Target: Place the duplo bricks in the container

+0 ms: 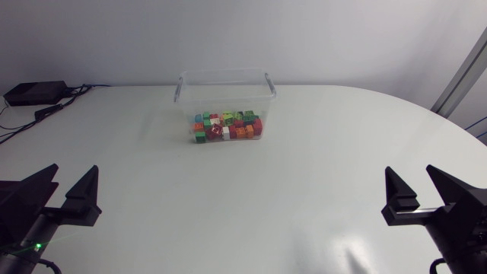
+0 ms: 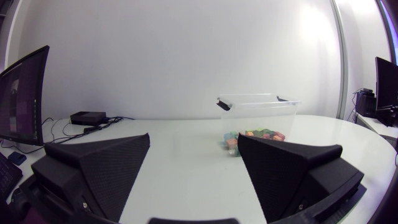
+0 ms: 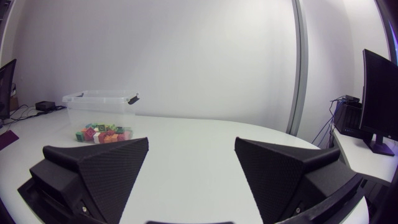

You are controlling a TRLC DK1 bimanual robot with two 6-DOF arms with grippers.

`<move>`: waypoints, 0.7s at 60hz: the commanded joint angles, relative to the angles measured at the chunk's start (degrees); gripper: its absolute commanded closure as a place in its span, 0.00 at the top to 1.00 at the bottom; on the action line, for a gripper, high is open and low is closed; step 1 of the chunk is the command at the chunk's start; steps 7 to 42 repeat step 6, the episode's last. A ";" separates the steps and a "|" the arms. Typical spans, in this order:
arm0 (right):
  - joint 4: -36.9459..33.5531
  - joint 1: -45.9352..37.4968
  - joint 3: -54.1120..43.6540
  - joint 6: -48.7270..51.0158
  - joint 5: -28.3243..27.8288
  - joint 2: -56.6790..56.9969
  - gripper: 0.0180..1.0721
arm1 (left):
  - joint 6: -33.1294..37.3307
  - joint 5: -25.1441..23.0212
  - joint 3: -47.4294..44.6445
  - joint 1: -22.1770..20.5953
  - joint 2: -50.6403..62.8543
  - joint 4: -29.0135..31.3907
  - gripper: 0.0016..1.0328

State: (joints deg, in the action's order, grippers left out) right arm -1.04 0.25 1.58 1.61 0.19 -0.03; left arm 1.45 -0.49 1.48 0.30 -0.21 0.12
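Left gripper (image 1: pixel 74 169) and right gripper (image 1: pixel 411 170) wide, empty. Bricks (image 1: pixel 227 126) inside container (image 1: pixel 225 97), well ahead. Recommend: hold off, confirm none stray.

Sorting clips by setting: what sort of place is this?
Probably a robotics lab or test bench: a white table, the left gripper and right gripper, both open, and a clear container holding duplo bricks.

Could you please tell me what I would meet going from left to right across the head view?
In order: left gripper, fingers open → clear container holding the duplo bricks → right gripper, fingers open.
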 commanded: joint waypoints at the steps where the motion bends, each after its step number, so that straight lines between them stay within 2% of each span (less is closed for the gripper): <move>1: 1.04 -0.25 -1.58 -1.61 -0.19 0.03 0.95 | -1.45 0.49 -1.48 -0.30 0.21 -0.12 0.95; 42: 1.04 -0.25 -1.58 -1.61 -0.19 0.03 0.95 | -1.45 0.49 -1.48 -0.30 0.21 -0.12 0.95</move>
